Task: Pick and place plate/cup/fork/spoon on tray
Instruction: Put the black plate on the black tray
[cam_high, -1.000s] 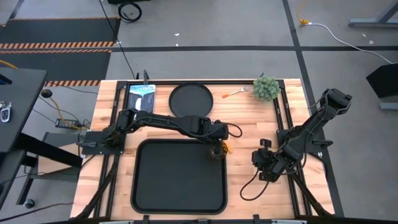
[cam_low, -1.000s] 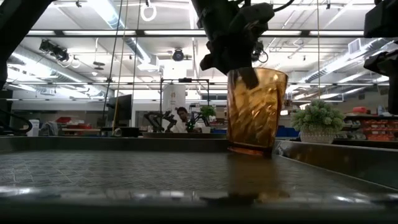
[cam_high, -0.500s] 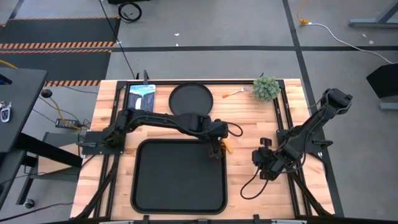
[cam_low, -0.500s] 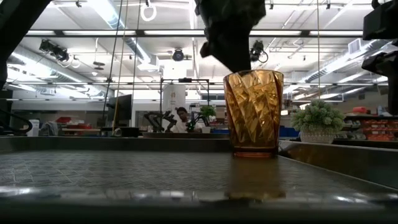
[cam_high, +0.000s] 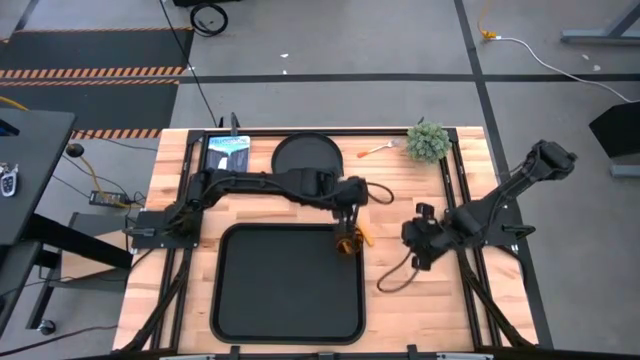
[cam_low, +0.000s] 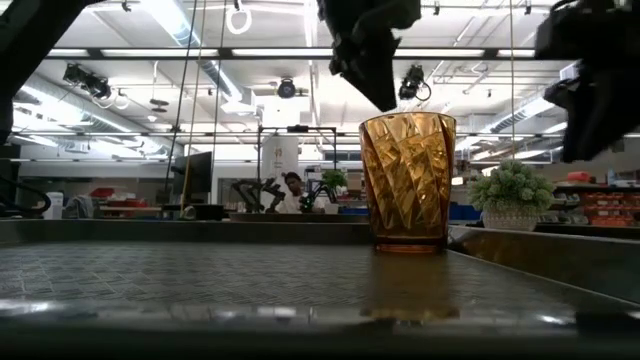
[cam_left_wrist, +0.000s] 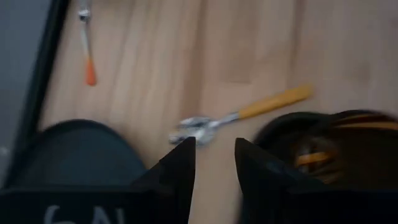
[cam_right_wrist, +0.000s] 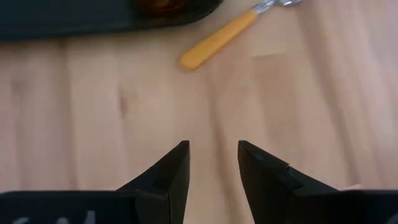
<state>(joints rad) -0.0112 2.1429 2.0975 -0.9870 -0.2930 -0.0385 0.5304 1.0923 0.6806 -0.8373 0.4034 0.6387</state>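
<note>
Now: cup upright in tray, far right corner. Left gripper spread, empty, just above cup. Right gripper spread, empty, near spoon beside tray. Risk: arms crowding, cup tipped during spoon reach.

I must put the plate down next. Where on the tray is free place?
The tray is bare nearly everywhere; only the cup stands in its far right corner, under the left gripper. Crowded: the wood beside that corner, where the spoon lies and the right gripper waits.
</note>
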